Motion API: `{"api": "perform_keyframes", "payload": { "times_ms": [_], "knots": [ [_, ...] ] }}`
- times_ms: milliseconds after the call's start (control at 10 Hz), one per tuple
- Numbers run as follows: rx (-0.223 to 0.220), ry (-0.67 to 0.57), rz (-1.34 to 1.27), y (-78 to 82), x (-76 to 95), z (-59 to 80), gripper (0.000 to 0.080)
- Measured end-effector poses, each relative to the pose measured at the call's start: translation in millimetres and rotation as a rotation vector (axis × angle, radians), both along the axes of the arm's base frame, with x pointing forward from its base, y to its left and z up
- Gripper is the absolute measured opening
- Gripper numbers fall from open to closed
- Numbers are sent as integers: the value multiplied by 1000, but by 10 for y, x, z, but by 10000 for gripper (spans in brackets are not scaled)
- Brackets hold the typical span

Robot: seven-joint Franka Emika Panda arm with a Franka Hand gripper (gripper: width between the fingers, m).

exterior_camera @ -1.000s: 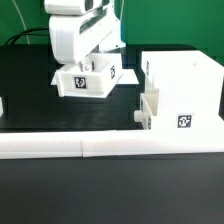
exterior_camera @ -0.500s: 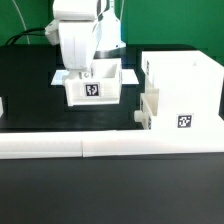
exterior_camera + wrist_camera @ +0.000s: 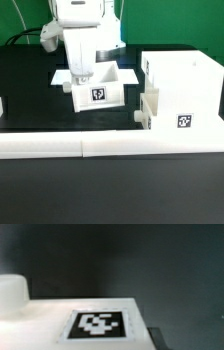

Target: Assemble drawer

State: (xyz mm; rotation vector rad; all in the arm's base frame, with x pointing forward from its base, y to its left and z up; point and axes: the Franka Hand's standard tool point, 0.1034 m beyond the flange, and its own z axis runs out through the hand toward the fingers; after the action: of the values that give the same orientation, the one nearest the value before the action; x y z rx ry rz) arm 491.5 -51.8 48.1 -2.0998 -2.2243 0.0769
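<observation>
Where the scene comes closest in the exterior view, a long low white border rail (image 3: 110, 148) runs across the front of the black table (image 3: 30, 110). Just behind it, toward the exterior view's right, stands the drawer's tall boxy case (image 3: 185, 80), with 1 black-and-white square case tag (image 3: 184, 122) low on its near face. A smaller white part (image 3: 147, 112) juts from the case's side toward the exterior view's left; what it is cannot be told. Farther back, near the middle and apart from the case, sits 1 small open-top tray (image 3: 110, 92), its tray tag (image 3: 98, 95) facing the camera. The gripper (image 3: 80, 76) comes down over the tray's wall on the exterior view's left, and its 2 fingers appear clamped on that wall, grasping the tray. Above and behind it the white arm (image 3: 78, 25) rises out of the top of the picture. The wrist view looks down at close range on the tray's tagged white face, somewhat blurred, with 1 rounded white knob sticking out from the face and dark table beyond.
</observation>
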Motion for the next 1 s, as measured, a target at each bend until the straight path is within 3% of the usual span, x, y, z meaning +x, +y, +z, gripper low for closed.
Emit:
{"api": "perform_keyframes", "payload": {
  "times_ms": [800, 1000],
  "knots": [
    [-12, -62, 2, 0, 242, 37, 42],
    [-11, -59, 1, -4, 231, 29, 42]
  ]
}}
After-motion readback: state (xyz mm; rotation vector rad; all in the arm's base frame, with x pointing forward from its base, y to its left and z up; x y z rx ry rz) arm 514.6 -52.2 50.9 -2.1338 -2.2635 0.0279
